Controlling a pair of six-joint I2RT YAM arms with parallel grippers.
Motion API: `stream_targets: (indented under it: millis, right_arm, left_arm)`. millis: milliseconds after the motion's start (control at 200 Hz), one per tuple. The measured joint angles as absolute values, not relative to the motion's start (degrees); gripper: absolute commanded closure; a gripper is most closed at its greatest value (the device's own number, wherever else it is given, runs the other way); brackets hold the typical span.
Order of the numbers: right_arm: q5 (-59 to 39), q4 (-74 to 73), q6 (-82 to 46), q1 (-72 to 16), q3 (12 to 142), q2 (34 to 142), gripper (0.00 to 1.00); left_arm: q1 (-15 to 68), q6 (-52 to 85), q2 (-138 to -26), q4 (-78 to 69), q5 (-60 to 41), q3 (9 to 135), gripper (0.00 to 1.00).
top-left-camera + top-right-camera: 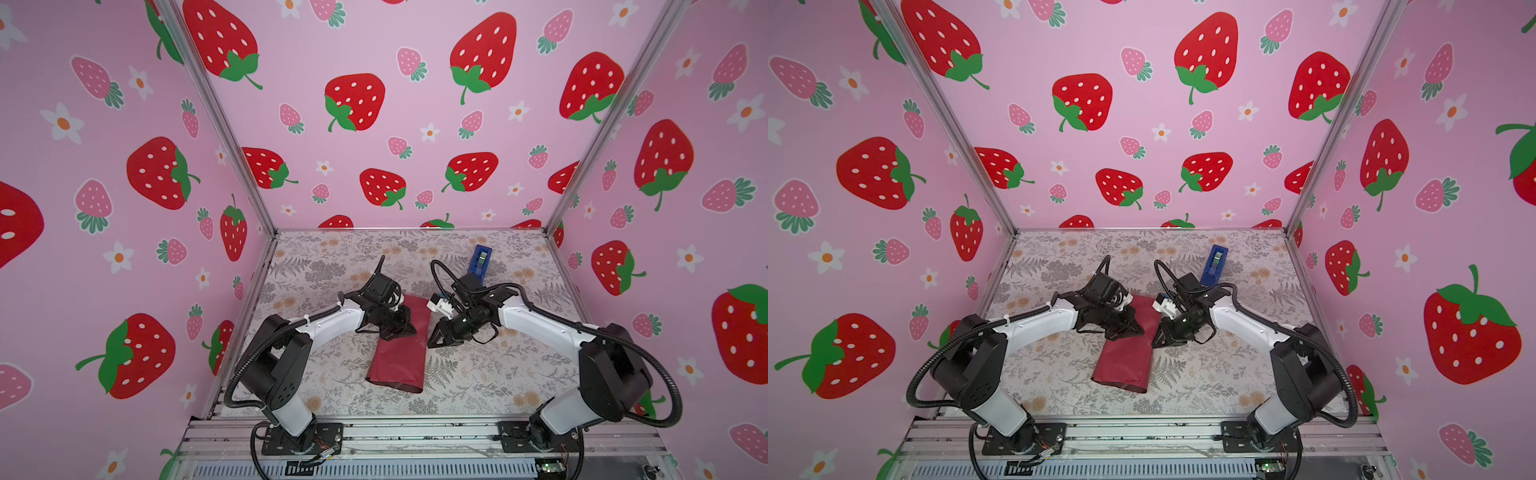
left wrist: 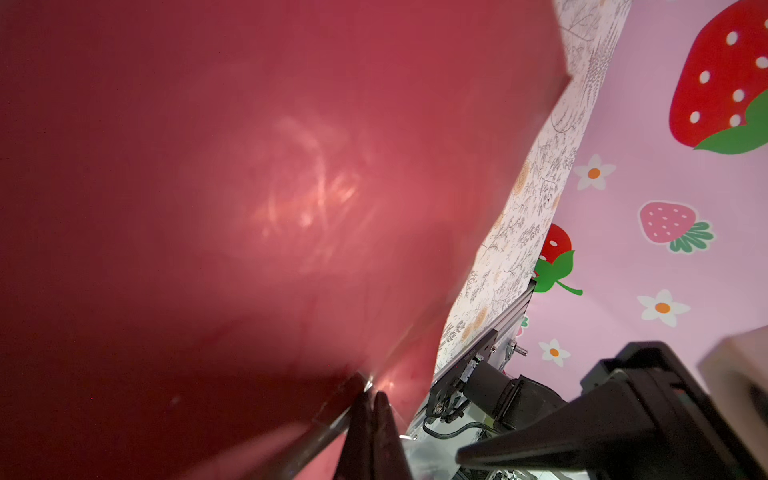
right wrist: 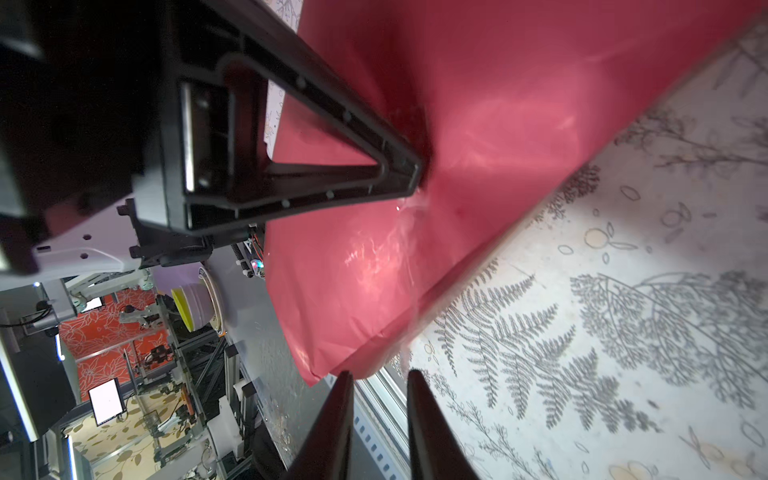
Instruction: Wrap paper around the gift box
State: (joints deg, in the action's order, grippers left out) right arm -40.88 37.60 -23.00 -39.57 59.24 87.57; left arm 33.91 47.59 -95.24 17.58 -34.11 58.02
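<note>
Mid-table scene, both top views. The paper (image 1: 399, 361) (image 1: 1123, 363), dark red, lies folded into a long sleeve at the middle of the table (image 1: 498, 374), running from near to far; the gift box is not visible, and whether it sits inside the fold cannot be told. The left gripper (image 1: 409, 330) (image 3: 415, 174) has its jaws fully together, tips pressed on the paper's top side; the right gripper (image 1: 435, 340) (image 3: 380, 378) is slightly parted and empty, just beside the paper's right edge. A blue tape dispenser (image 1: 480, 259) stands far right.
</note>
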Motion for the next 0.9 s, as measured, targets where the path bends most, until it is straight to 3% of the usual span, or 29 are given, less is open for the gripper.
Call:
stream_targets:
  millis: [145, 460, 900]
  right_arm:
    - [-36.32, 40.62, -24.05, -39.46, 59.75, 85.71, 0.76]
    - [-36.42, 34.24, -29.95, -40.42, 61.49, 87.22, 0.99]
    - [-38.35, 24.8, -33.23, -43.07, 65.3, 97.86, 1.0]
  left_arm:
    - [33.89, 47.59, -95.18, 17.32, -34.15, 57.82, 1.0]
    - [33.85, 47.57, -95.07, 16.99, -34.28, 57.6, 1.0]
    - [33.74, 46.72, -95.02, 17.1, -34.3, 57.52, 1.0]
